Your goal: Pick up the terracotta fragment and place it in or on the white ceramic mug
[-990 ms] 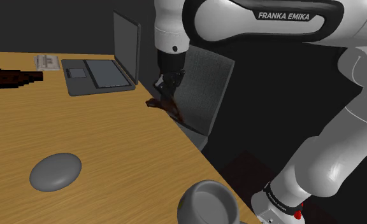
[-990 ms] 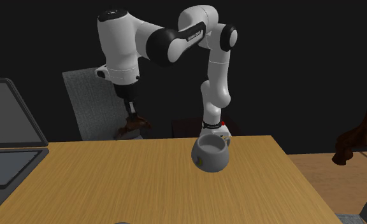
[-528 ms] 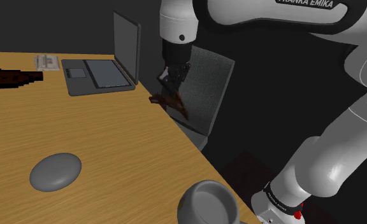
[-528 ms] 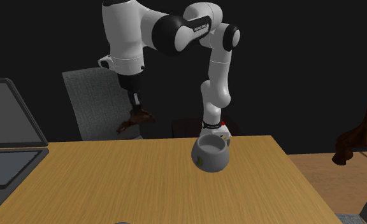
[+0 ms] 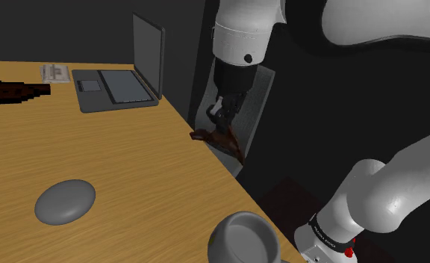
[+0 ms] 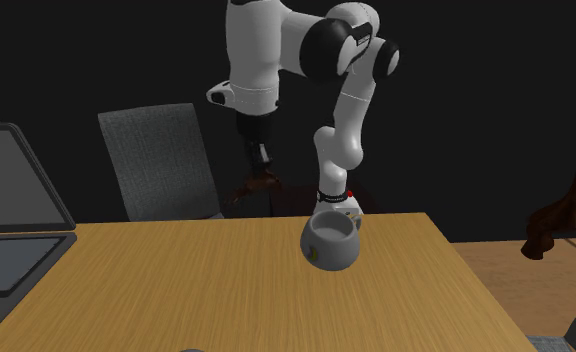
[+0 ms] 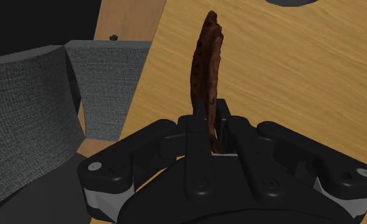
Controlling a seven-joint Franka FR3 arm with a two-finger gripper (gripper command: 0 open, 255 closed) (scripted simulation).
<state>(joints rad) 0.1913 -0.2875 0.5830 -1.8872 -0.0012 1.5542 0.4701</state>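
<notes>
A thin, dark reddish-brown terracotta fragment (image 7: 206, 70) sticks out from between my black fingers (image 7: 195, 130), which clasp its lower end. In the shoulder view my gripper (image 5: 222, 119) hangs just past the table's right edge with the fragment (image 5: 218, 139) below it, held in the air. The second exterior view shows the gripper (image 6: 261, 160) and fragment (image 6: 257, 186) behind the table's far edge, left of the mug. The pale grey-white round mug (image 5: 244, 239) (image 6: 331, 241) stands upright near the table's edge by the stand, well apart from the gripper.
A wooden table (image 5: 131, 172) carries an open grey laptop (image 5: 124, 75), a flat grey oval stone-like thing (image 5: 65, 200) and papers (image 5: 55, 72). A grey chair (image 5: 247, 104) (image 6: 161, 160) stands close against the table's edge beside the gripper. Dark brown branch-like shapes (image 6: 561, 210) stand at the second exterior view's right.
The arm has carried the fragment toward the mug's side, rightward in both exterior views, and somewhat lower in the shoulder view. The fingers stayed shut on it.
</notes>
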